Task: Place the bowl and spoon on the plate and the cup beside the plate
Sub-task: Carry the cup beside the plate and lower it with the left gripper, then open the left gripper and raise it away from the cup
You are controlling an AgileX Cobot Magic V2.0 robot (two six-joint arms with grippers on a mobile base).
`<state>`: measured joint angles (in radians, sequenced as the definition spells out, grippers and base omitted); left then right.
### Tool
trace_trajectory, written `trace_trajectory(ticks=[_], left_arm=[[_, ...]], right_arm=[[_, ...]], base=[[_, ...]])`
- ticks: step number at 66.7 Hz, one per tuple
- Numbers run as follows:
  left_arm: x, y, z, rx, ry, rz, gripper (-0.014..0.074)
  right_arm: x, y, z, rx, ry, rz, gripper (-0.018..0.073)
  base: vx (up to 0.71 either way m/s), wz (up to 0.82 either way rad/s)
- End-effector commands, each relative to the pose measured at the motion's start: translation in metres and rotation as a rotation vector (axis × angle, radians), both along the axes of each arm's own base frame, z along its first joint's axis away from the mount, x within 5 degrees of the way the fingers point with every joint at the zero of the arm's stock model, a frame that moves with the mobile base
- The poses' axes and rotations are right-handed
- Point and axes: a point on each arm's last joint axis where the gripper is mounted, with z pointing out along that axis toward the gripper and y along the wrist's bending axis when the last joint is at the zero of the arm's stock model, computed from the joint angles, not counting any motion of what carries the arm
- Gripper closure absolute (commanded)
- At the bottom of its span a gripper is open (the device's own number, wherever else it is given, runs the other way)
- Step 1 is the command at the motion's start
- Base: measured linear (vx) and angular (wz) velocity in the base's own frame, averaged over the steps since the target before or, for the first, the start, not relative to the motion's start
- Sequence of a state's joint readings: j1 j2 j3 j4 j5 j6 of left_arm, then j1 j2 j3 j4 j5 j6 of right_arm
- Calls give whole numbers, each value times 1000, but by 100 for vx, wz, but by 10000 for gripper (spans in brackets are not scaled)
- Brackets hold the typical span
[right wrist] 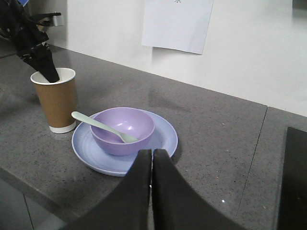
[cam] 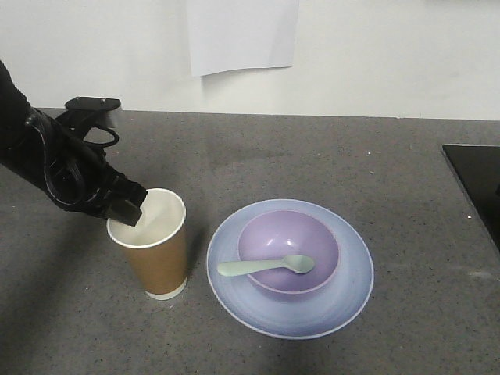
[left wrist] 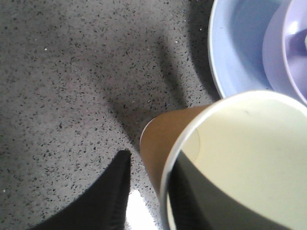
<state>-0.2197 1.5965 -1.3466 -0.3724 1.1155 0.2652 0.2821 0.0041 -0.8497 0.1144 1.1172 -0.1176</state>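
Cup (cam: 153,247), seemingly unmarked, beside plate (cam: 340,301)

Your plate (cam: 344,301), pale blue and round, lies flat on the grey counter. The lavender bowl (cam: 269,238) sits upright in its middle. You've got the mint-green spoon (cam: 266,266) with its scoop inside the bowl, handle resting over the bowl's rim and pointing toward the cup. The brown paper cup (cam: 160,266), white rim, stands upright just beside the plate, apart from it.
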Motion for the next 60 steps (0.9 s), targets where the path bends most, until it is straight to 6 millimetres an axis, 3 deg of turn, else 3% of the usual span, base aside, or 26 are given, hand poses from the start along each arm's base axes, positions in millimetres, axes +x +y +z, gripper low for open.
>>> trace_trajectory(ticks=[1,18,28,40,60], left_arm=[[-5,-4,21,-62,-61,4,318],[-10,-3,31,-72,-93,5,244],[-22,0,53,-92,-186,16,244],[-50,8,92,-127,-354,28,245],[-119,34,157,-93,-718,63,278]], right_arm=[[7,2,11,16,-45,-1,566],[7,2,11,16,-46,-1,566],[7,2,12,19,-56,-2,566],[12,-2,22,63,-143,-59,566],[73,-6,39,-19,-84,-287,566]], base=[[0,0],[0,0],[0,0],[0,0],[0,0]])
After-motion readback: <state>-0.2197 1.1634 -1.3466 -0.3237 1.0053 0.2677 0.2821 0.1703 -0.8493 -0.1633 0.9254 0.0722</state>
